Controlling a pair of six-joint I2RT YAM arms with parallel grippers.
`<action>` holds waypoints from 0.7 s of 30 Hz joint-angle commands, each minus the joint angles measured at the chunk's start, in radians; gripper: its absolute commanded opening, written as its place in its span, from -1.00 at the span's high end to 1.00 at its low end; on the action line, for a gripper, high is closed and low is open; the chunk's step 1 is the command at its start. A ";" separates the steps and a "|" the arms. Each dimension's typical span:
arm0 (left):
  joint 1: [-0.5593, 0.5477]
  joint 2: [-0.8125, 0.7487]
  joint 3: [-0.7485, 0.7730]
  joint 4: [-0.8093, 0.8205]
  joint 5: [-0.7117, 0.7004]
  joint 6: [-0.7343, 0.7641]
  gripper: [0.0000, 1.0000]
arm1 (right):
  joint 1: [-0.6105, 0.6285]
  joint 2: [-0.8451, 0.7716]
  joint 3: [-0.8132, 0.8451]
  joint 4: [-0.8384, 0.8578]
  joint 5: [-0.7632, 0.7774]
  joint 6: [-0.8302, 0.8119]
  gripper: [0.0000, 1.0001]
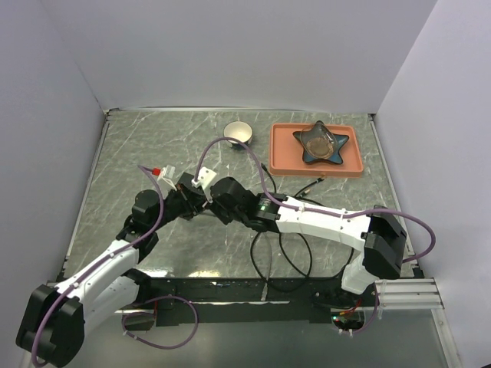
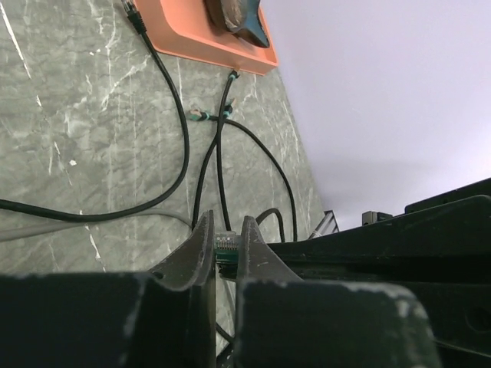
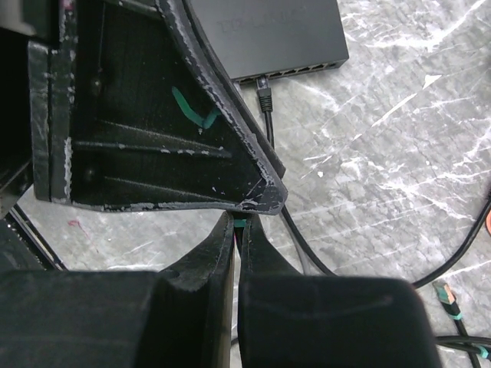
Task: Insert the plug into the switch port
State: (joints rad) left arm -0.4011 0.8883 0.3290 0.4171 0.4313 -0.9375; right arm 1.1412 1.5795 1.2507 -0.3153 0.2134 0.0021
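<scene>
The bench (image 1: 130,161) is a grey slab veined in white, like marble. At its far edge, about the middle, stands a small white cup (image 1: 238,133). Just to the right of that, toward the far right corner, lies a salmon-coloured tray (image 1: 282,157). Black cables (image 2: 187,146) loop across the near middle and trail up toward the tray. One loose end (image 3: 449,295) with a green band rests on the stone. A flat black switch (image 3: 268,31) lies on the bench too, with one cable (image 3: 265,100) plugged into its row of ports.
</scene>
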 commanded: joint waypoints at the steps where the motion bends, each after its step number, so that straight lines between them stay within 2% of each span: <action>1: 0.001 -0.028 0.025 -0.017 -0.046 0.019 0.98 | 0.006 -0.006 0.044 0.035 -0.002 0.016 1.00; 3: 0.001 -0.057 0.027 -0.052 -0.068 0.025 0.98 | 0.008 -0.009 0.042 0.025 -0.005 0.019 1.00; 4: 0.001 -0.067 0.027 -0.064 -0.084 0.029 0.98 | 0.006 -0.012 0.041 0.024 -0.002 0.021 0.76; 6: 0.001 -0.098 0.028 -0.095 -0.101 0.039 0.98 | 0.005 -0.029 0.027 0.025 0.014 0.022 0.43; 7: 0.001 -0.110 0.027 -0.101 -0.114 0.045 0.98 | 0.003 -0.038 0.020 0.036 0.015 0.018 0.14; 10: 0.001 -0.150 0.021 -0.113 -0.121 0.057 0.98 | -0.023 -0.096 -0.022 0.059 -0.012 0.019 -0.24; 14: 0.001 -0.190 0.002 -0.084 -0.086 0.078 0.98 | -0.118 -0.206 -0.123 0.132 -0.208 0.052 -0.49; 16: -0.001 -0.210 -0.010 -0.037 -0.059 0.095 0.98 | -0.202 -0.282 -0.170 0.186 -0.443 0.073 -0.70; 18: 0.001 -0.232 -0.028 0.004 -0.007 0.114 0.98 | -0.271 -0.334 -0.226 0.257 -0.640 0.094 -0.78; 19: 0.001 -0.239 -0.036 0.020 0.015 0.117 0.98 | -0.287 -0.348 -0.237 0.277 -0.690 0.101 -0.95; 21: 0.001 -0.264 -0.054 0.074 0.062 0.124 0.98 | -0.308 -0.354 -0.246 0.294 -0.809 0.105 -0.99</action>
State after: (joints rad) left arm -0.4015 0.6670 0.3031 0.3553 0.3866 -0.8574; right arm 0.8719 1.2781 1.0298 -0.1642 -0.2249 0.0689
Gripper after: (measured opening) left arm 0.134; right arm 0.970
